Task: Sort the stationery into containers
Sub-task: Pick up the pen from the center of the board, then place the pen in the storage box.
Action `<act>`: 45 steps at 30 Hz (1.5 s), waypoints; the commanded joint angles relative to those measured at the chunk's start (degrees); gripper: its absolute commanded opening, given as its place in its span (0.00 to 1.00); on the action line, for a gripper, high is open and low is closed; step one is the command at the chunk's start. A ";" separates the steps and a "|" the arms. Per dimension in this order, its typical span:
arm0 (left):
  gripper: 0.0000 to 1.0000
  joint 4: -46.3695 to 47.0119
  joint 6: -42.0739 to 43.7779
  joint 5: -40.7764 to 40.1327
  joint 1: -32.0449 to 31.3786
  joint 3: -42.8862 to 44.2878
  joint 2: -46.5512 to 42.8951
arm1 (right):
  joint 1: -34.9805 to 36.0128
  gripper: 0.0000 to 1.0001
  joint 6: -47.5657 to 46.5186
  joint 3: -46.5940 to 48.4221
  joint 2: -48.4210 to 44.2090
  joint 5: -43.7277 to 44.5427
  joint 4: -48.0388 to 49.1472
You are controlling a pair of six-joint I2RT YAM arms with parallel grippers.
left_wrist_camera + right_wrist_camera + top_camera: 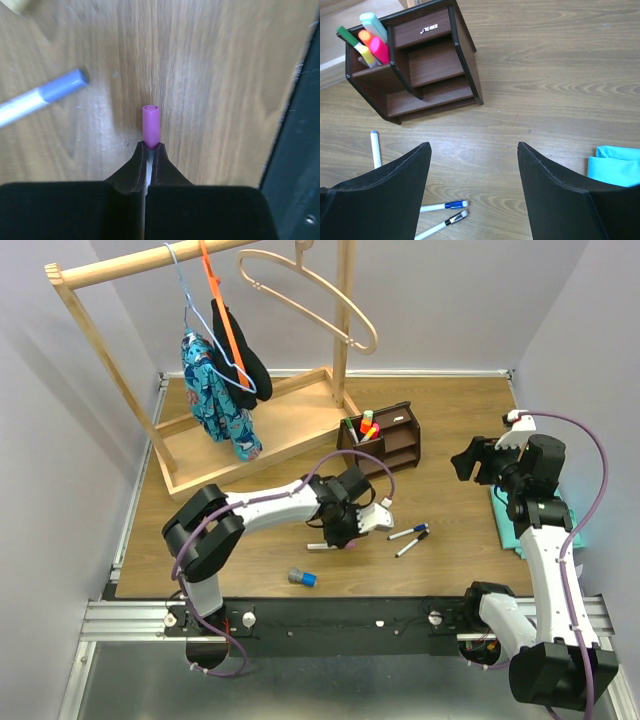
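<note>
A short grey-blue cylinder [302, 578] lies alone on the brown wooden surface [450, 420], near its front edge; only the overhead view shows it. Just to its right the left tool [345, 528] sits low over the wood. From above its wrist hides the grip. The left wrist view shows black fingers [127, 172] pressed together on a thin white marker with a magenta cap [151, 122], the cap poking out past the tips. Whether the marker is off the wood cannot be told. It looks light, stiff and smooth. Since it is pinched just behind the cap, its long barrel may swivel, so a hold nearer mid-length would likely be steadier. A white marker with a pale blue cap [45, 95] lies close by.

Further right stands the small dark brown wooden organiser [385, 445]. The right wrist view shows its shelf slots and the bright highlighters [379, 50] upright in one end compartment, which are mere specks from above. Before it lie a blue-capped white marker [443, 205] and a black-capped white marker [442, 223]. The right tool [475, 195] hovers with its fingers spread wide, holding nothing, and a folded teal cloth [615, 165] lies beside it.
</note>
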 commanded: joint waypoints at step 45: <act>0.00 70.16 -28.23 16.20 22.37 12.55 12.89 | -0.49 0.77 -2.11 6.12 15.13 2.12 1.60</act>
